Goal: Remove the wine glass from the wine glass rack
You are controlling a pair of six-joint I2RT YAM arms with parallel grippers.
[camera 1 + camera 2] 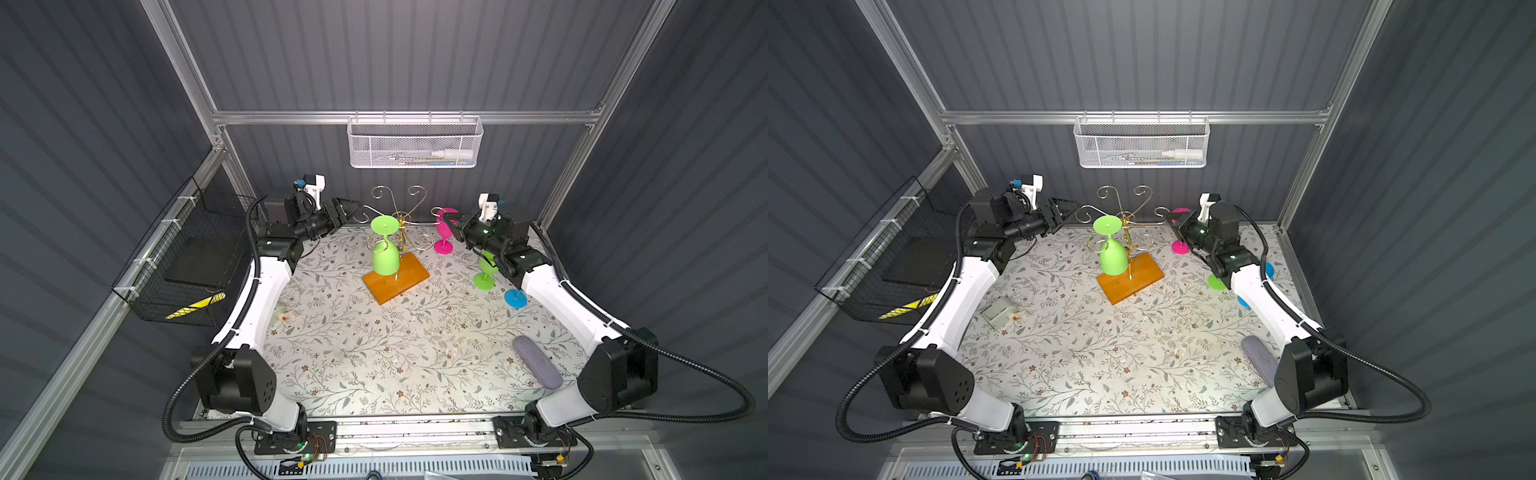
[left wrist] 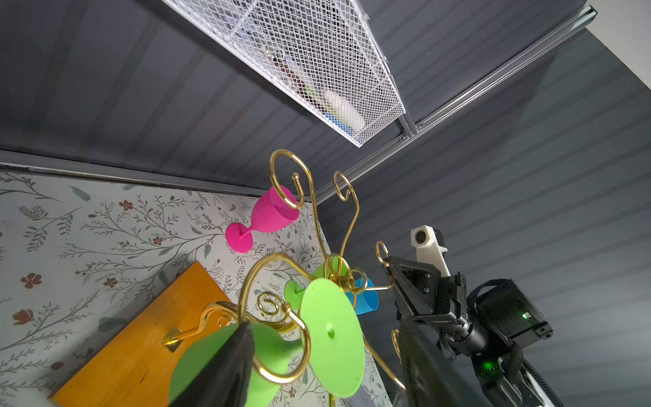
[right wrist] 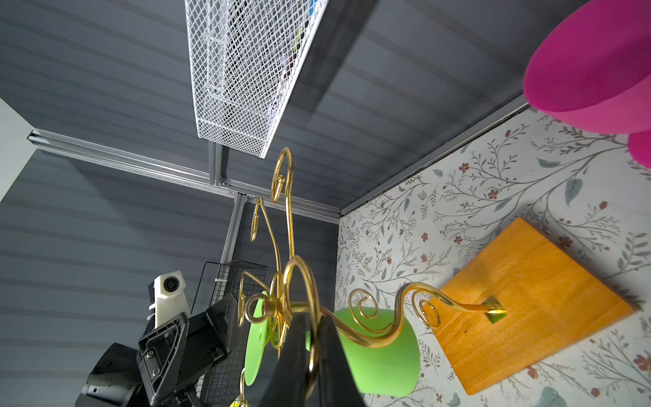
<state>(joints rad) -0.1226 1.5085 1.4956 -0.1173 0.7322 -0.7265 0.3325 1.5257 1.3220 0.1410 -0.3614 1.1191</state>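
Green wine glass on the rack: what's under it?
The orange wooden base of the wine glass rack, apart from the hanging green wine glass. From above, the bowl covers the base's left part.

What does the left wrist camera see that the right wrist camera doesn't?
Only the left wrist view shows the blue glass and the right arm's white camera. Only the right wrist view shows the black wire basket and the left arm's white camera. Both show the wine glass rack, the green wine glass hanging on it, the pink glass and the white mesh basket.
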